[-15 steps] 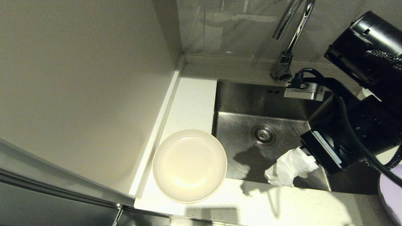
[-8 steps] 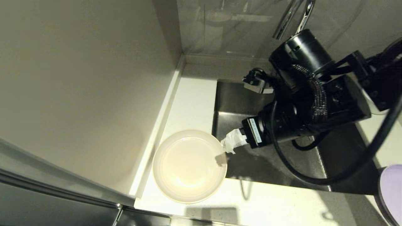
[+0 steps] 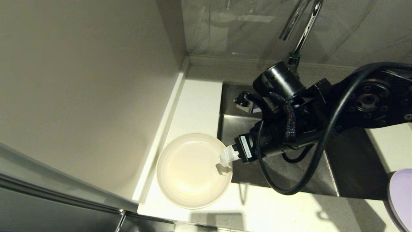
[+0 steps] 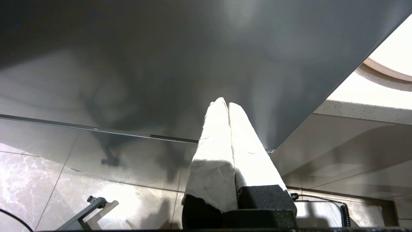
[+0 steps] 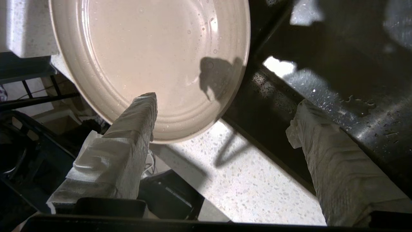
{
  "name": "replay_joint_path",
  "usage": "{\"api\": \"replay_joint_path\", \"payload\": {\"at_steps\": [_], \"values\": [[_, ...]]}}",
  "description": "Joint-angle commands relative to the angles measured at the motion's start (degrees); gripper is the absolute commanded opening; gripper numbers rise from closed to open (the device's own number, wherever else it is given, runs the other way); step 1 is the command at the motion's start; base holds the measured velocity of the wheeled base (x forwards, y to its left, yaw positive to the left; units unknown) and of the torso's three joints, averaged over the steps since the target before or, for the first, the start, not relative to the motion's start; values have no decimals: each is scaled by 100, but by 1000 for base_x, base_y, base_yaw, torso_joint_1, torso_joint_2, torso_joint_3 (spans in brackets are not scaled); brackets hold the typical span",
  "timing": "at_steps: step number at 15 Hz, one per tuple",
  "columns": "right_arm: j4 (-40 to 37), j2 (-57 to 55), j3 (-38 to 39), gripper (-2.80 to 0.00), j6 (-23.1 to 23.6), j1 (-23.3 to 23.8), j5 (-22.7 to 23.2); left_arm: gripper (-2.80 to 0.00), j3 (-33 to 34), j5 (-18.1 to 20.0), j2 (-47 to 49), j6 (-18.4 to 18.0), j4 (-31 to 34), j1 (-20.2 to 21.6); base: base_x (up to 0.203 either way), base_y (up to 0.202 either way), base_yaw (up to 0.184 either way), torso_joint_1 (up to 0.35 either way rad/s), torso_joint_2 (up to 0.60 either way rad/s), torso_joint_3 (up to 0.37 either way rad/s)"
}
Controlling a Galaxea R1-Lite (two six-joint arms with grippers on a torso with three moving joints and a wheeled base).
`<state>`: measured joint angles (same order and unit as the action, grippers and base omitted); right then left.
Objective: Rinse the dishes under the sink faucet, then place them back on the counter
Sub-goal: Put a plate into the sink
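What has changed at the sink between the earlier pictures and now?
The right gripper swung from over the sink, near its front edge, leftward to the right rim of the cream plate. Its fingers are open and hold nothing. The cream plate, the faucet and the lilac plate stayed in place. The left gripper remains shut, below the counter.
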<state>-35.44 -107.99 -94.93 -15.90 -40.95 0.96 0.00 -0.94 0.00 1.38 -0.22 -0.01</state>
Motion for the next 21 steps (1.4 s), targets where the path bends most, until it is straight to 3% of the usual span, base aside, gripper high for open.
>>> {"api": "replay_joint_path", "payload": {"at_steps": [1, 15, 16, 17, 21], "values": [[115, -229, 0, 0, -18, -1, 5, -280, 0, -3, -9, 3, -4, 1, 0, 0, 0, 0, 0, 0], [661, -1052, -89, 0, -36, 78, 99, -280, 0, -3, -9, 3, -4, 1, 0, 0, 0, 0, 0, 0], [661, -1079, -96, -60, -36, 91, 101, -280, 0, -3, -9, 3, -4, 1, 0, 0, 0, 0, 0, 0], [661, -1097, -96, -280, -36, 112, 102, -280, 0, -3, -9, 3, -4, 1, 0, 0, 0, 0, 0, 0], [670, -1172, -188, -280, -25, 165, 89, -280, 0, -3, -9, 3, -4, 1, 0, 0, 0, 0, 0, 0]]}}
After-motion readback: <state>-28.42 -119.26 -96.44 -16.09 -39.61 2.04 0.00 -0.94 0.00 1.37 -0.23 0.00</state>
